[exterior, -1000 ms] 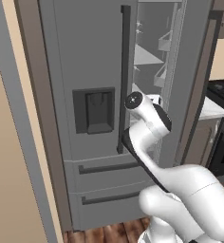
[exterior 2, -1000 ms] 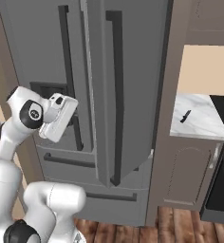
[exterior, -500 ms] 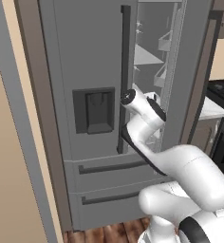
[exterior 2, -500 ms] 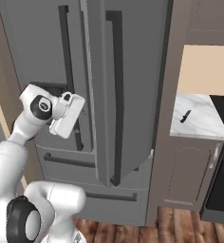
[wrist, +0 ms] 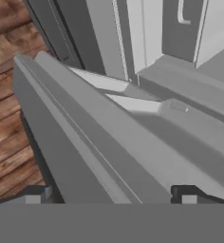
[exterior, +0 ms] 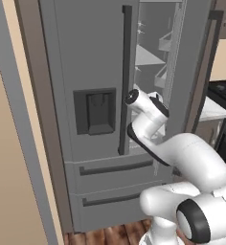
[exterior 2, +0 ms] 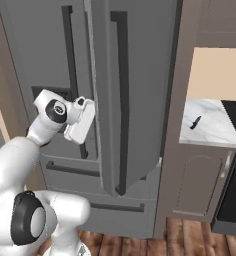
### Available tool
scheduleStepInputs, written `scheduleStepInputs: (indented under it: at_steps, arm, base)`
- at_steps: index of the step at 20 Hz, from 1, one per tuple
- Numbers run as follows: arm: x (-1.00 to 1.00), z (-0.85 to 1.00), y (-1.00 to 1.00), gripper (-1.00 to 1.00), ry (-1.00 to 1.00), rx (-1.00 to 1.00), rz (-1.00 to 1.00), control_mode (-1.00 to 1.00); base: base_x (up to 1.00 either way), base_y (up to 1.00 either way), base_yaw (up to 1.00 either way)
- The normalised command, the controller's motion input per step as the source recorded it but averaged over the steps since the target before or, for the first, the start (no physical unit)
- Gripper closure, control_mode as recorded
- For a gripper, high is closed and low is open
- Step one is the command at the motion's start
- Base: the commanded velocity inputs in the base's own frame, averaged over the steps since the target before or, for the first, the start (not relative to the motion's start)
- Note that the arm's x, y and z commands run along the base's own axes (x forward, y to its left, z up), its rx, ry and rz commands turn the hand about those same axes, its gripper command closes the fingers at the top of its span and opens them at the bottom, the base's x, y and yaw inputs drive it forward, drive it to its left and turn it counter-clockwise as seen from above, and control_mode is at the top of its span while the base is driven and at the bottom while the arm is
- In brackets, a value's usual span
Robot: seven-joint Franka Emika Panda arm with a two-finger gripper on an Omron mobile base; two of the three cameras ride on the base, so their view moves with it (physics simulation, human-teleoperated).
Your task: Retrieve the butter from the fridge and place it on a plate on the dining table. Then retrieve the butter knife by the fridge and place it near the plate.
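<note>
Right base view: fridge point(exterior 2: 140, 75) right door ajar | marble counter point(exterior 2: 210, 125) beside | end effector point(wrist: 111, 195) spread, empty

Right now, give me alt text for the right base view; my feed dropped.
The white arm's gripper sits against the grey fridge, whose right door stands ajar. Right of it, a small dark utensil lies on a marble counter.
</note>
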Motion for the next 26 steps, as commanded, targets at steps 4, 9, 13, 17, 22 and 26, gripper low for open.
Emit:
scheduleStepInputs:
  at_steps: [4,9,13,17,22,26]
  arm:
    - [0.15,-0.18,-0.30,-1.00,0.05,-0.03,0.01,-1.00]
    - [-0.32,-0.01,-0.45,-1.00,0.02,-0.03,-0.01,-1.00]
    - [-0.79,0.00,-0.64,-1.00,0.04,-0.01,-0.11,-1.00]
    - [-0.95,0.00,-0.97,-1.00,0.01,0.00,-0.12,-1.00]
    - [-0.76,0.00,-1.00,-1.00,0.00,0.00,-0.07,-1.00]
    - [-0.25,-0.01,-0.18,-1.00,0.00,-0.05,-0.02,-1.00]
  base:
    - [0.00,0.00,0.00]
    - [0.00,0.00,0.00]
    - [0.00,0.00,0.00]
    - [0.00,0.00,0.00]
    - [0.00,0.00,0.00]
    - [0.00,0.00,0.00]
